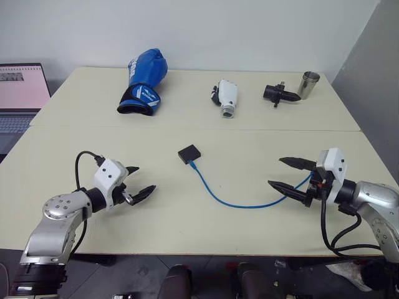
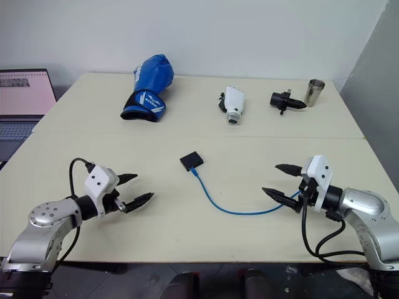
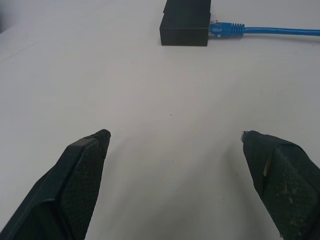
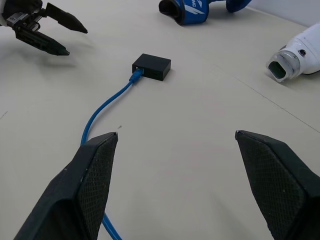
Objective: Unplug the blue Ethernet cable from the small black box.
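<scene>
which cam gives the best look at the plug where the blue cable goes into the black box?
Left wrist view: the blue Ethernet cable plug sits close and side-on, seated in the small black box. The right wrist view shows the same joint farther off, at an angle. In both eye views the plug is tiny, just a blue stub at the box's edge.

The right tool [image 4: 175, 185] holds its two black fingers [image 4: 85, 190] spread wide above the pale desk [image 4: 200, 115], gripping nothing. Beyond them the small black box [image 4: 152, 66] lies flat on the desk. The blue Ethernet cable [image 4: 102, 107] is plugged into the box's near edge and curves back to pass beside one finger. Past the box lie a blue boxing glove [image 4: 197, 9] and a white device [image 4: 296, 59]. The left tool [image 4: 57, 37], jaws apart, hovers well apart from the box.
</scene>
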